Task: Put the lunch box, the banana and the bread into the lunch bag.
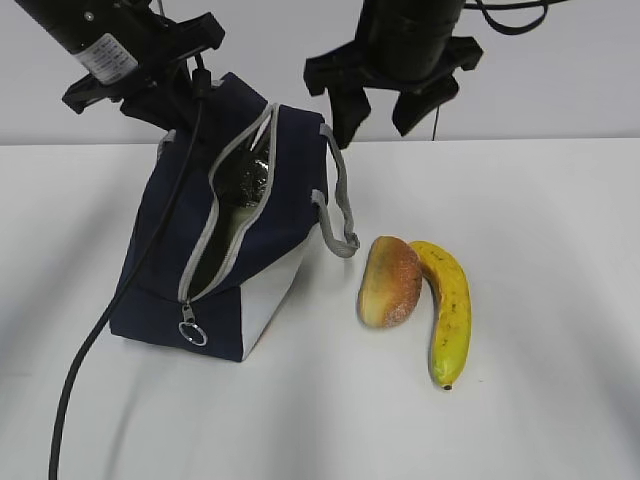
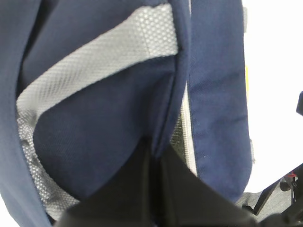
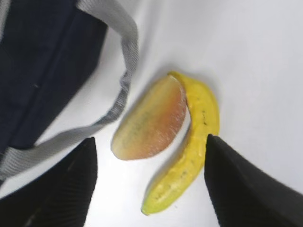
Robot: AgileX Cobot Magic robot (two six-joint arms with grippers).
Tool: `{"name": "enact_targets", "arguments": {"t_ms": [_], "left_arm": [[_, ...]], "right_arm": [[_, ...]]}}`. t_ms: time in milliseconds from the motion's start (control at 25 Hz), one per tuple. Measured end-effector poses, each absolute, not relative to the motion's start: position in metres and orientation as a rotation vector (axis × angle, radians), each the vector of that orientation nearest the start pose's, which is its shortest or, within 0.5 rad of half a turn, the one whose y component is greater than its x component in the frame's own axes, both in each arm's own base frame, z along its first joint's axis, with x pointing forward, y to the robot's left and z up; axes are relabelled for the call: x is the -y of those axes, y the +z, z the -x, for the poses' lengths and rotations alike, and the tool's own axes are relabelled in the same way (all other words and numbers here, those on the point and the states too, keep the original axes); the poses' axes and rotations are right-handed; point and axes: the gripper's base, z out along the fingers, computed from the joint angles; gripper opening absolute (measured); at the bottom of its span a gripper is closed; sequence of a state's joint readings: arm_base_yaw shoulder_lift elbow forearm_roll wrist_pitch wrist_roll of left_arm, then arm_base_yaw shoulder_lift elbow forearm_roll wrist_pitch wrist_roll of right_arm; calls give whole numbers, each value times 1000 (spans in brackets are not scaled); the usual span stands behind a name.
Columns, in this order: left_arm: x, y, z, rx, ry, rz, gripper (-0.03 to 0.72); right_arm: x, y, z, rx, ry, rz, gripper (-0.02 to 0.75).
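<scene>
A: Start at the left fingers [image 2: 156, 189]. What are they doing?

B: Clenched on a fold of the lunch bag [image 1: 225, 240], up at its far top edge by the grey handle [image 2: 99, 52]. They seem to be propping the mouth open; the zipper [image 1: 215, 235] is parted and the ring pull [image 1: 192, 333] hangs at the near end.

A: And the right fingers [image 1: 385, 112]?

B: Spread wide, grasping nothing, hanging in the air above the surface [image 1: 520, 200]. In the wrist view they straddle the bread [image 3: 151, 120] and the banana [image 3: 191, 146], which lie touching each other just right of the bag.

A: The lunch box?

B: I can't pick it out for certain. Something pale shows inside the opening, so it may already be in.

A: So the risk?

B: Coming down on that touching pair, the fingers could catch both, or nudge one and roll the other aside. Also, the thin fabric pinch could slip, the bag would slump, and the narrow mouth would close against whatever arrives. The other handle [image 1: 340, 205] dangles near the path too.
</scene>
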State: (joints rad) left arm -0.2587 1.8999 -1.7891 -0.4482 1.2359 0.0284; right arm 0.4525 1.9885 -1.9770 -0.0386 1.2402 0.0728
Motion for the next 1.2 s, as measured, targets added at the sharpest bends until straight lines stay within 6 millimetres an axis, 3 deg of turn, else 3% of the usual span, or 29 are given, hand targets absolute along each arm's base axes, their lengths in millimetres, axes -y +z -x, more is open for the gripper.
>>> {"name": "enact_targets", "arguments": {"t_ms": [360,600,800,960,1200], "left_arm": [[140,316,-384,-2794,-682,-288,-1],[140,316,-384,-2794,-682,-288,-1],[140,316,-384,-2795,-681,-288,-1],[140,316,-384,-2795,-681,-288,-1],[140,316,-384,-2795,-681,-288,-1]], "right_arm": [[-149,292,-347,-2845,-146,475,519],[-126,250,-312,-2983,-196,379,519],[-113,222,-309,-2990,-55,174,519],[-95,218,-321,-2932,61,-5,519],[-83,207,-333,-2901,79,-89,519]]}}
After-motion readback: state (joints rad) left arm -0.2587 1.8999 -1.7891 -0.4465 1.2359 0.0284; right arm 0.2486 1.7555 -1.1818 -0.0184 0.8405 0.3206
